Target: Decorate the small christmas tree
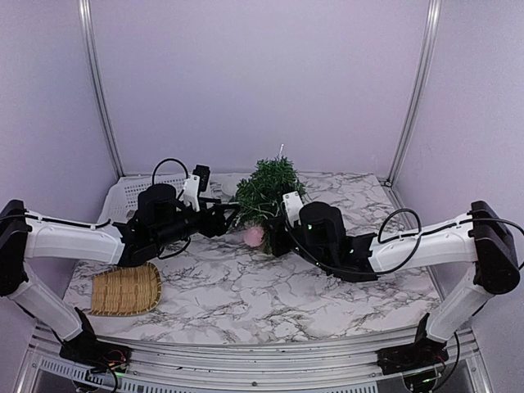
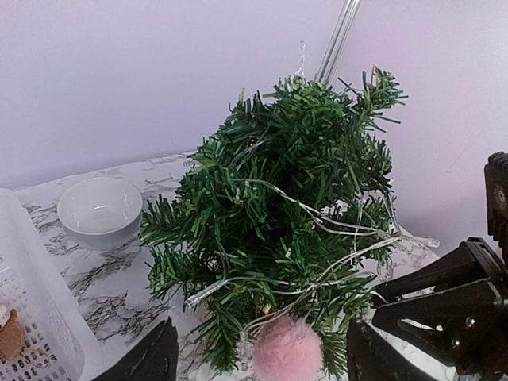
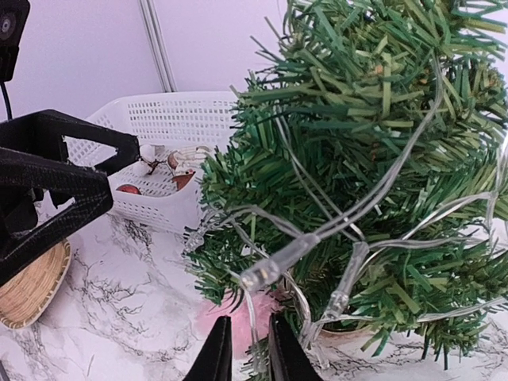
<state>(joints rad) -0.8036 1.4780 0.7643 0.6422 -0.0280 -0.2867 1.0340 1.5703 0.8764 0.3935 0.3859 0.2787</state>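
The small christmas tree (image 1: 266, 190) stands at the back centre of the table, wound with a clear string of lights (image 2: 333, 226). A fluffy pink ball (image 1: 254, 236) hangs low on its front. In the left wrist view the tree (image 2: 286, 182) fills the middle. My left gripper (image 2: 262, 361) is open wide, with the pink ball (image 2: 287, 351) beyond its fingertips. My right gripper (image 3: 246, 353) is open by a narrow gap at the foot of the tree (image 3: 373, 143). A thin light wire (image 3: 278, 266) runs loosely through that gap, and the pink ball (image 3: 238, 305) lies just beyond.
A white perforated basket (image 1: 131, 192) with ornaments (image 3: 178, 159) sits at the back left. A woven wicker tray (image 1: 127, 288) lies front left. A white bowl (image 2: 99, 208) stands left of the tree. Both grippers (image 1: 232, 214) (image 1: 274, 237) crowd the tree's front.
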